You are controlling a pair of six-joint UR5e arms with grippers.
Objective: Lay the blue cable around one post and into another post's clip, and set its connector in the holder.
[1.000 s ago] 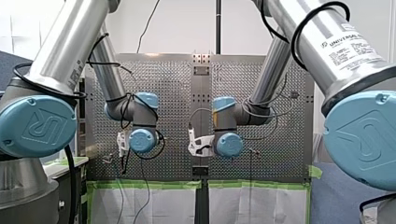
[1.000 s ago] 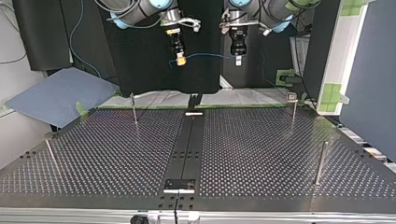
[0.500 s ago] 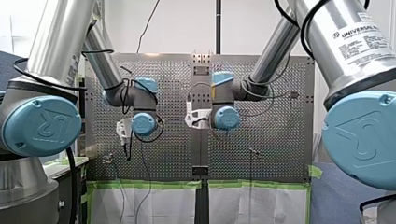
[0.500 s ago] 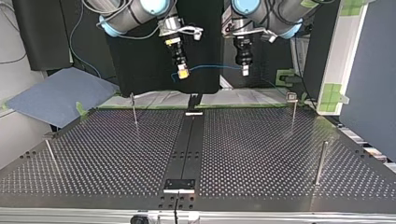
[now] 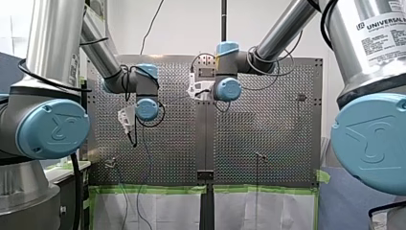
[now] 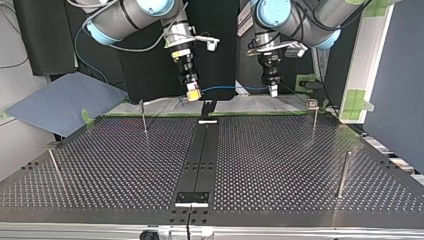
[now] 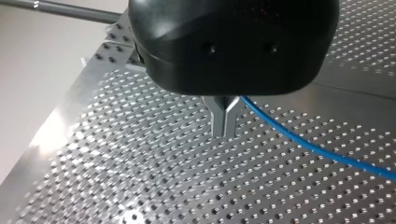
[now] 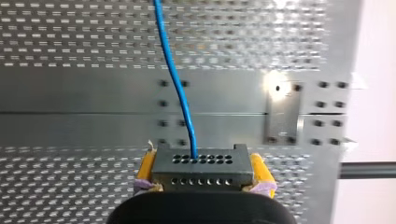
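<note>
Blue cable (image 6: 230,88) is held aloft over the far edge of the perforated counter (image 6: 280,165), strung between two pincers. Its connector (image 8: 201,164), a small grey block with rows of holes, is clamped between the yellow pads (image 8: 259,170) of the right pincer (image 8: 202,173), and the cable runs straight out ahead of it. Further along, the cable is pinched by the closed metal fingers (image 7: 219,116) of the left pincer (image 7: 225,134) and trails off to one side above the counter.

No post has been rounded yet. A thin post (image 6: 144,119) and a post with a small head (image 6: 313,116), judged to be the clip, stand apart from the cable. A small plate (image 8: 282,114) on the central rail, possibly the holder, is seen ahead of the connector.

The cable is judged light, thin and limp, so a slack span can be expected to droop, and some slip through smooth metal fingers is possible. The rigid connector is best gripped by its flat sides, as shown. The cable is best gripped close to wherever a bend is wanted.
</note>
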